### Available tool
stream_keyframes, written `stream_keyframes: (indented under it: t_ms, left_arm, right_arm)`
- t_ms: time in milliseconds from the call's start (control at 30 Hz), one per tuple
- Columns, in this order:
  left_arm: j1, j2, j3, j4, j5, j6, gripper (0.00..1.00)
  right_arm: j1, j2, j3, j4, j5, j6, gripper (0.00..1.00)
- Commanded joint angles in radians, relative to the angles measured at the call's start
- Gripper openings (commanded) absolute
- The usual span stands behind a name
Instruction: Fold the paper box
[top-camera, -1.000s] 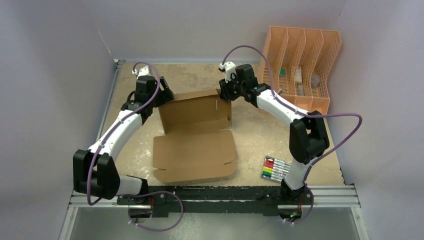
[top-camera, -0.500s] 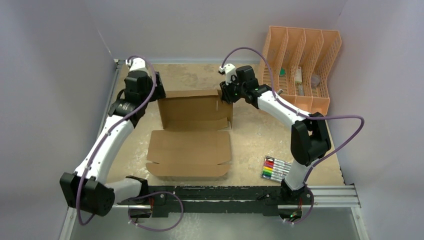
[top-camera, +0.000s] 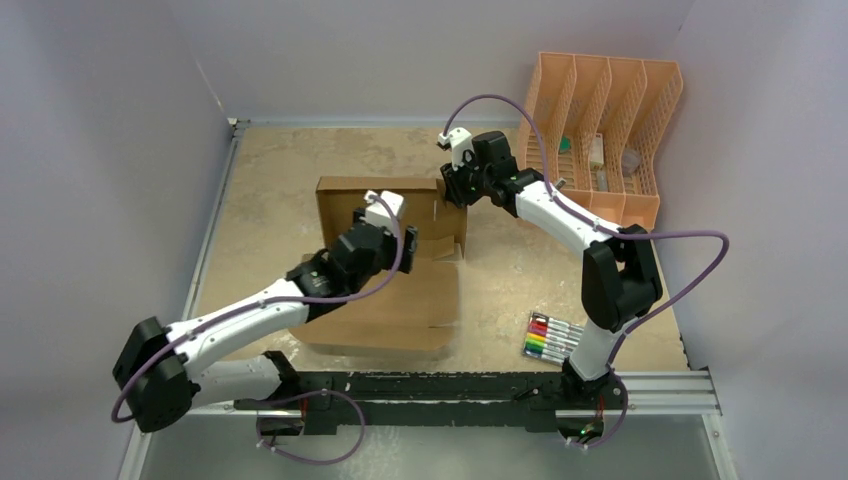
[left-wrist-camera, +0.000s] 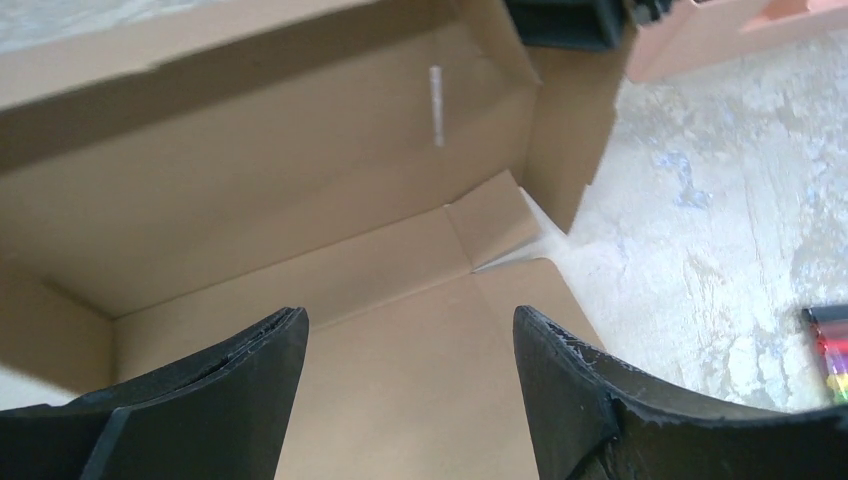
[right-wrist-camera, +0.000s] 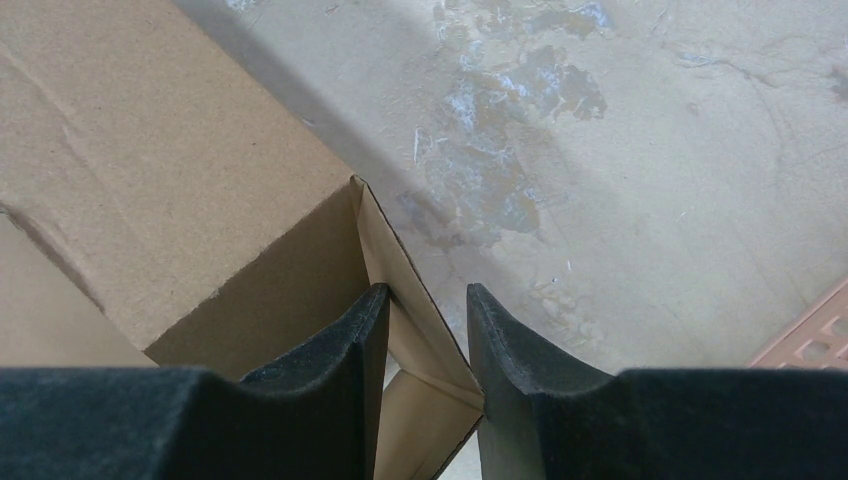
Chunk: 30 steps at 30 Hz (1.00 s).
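Nearest to me, on the right side of the table (top-camera: 280, 170), a pack of coloured markers (top-camera: 551, 336) lies flat, well apart from everything else. To its left, in the middle of the table, sits the paper box (top-camera: 432, 300), only partly formed: its near panel lies flat on the tabletop, while farther back the rear wall and the side walls stand up around the floor of the box.

The left arm reaches in from the near left, over that flat panel. The left gripper (left-wrist-camera: 410, 325) hangs above the box floor, released, its two black fingers (left-wrist-camera: 250, 370) spread wide with nothing between them. Its camera looks toward the far right inner corner, where a small tab lies folded on the floor.

Just beyond, at that far right corner, the right gripper (right-wrist-camera: 427, 300) comes in from the right and is clenched on the box's right wall, one finger inside the wall and one outside, the thin cardboard edge running between them.

Farthest back on the right stands a peach slotted organizer (top-camera: 600, 140) with a few small items in its compartments, too small to tell.
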Motion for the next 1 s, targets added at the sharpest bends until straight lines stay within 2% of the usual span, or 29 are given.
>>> stream_keyframes:
  t_ms: [0,67,300,567,800,967]
  left_arm:
    - [-0.060,0.110,-0.070,0.378,-0.040,0.077,0.75]
    - [-0.065,0.193,-0.089,0.485,-0.018,0.089,0.75]
    - [-0.089,0.446,-0.056,0.673,0.027,0.116,0.76]
    - [-0.105,0.568,-0.078,0.820,0.006,0.067,0.76]
    - [-0.120,0.671,-0.049,0.859,0.063,0.099,0.76]
    - [-0.120,0.720,-0.025,0.838,-0.058,0.091,0.75]
  right_arm:
    - [0.002,0.025,0.009,-0.074,-0.012,-0.018,0.11]
    - [0.001,0.025,0.008,-0.074,-0.010,-0.018,0.11]
    - [0.002,0.021,0.008,-0.059,0.015,-0.027,0.11]
    - [0.002,0.004,-0.009,-0.044,0.014,-0.024,0.11]
    - [0.002,0.002,-0.007,-0.046,0.014,-0.026,0.11]
    - [0.002,-0.004,-0.011,-0.048,0.011,-0.030,0.11]
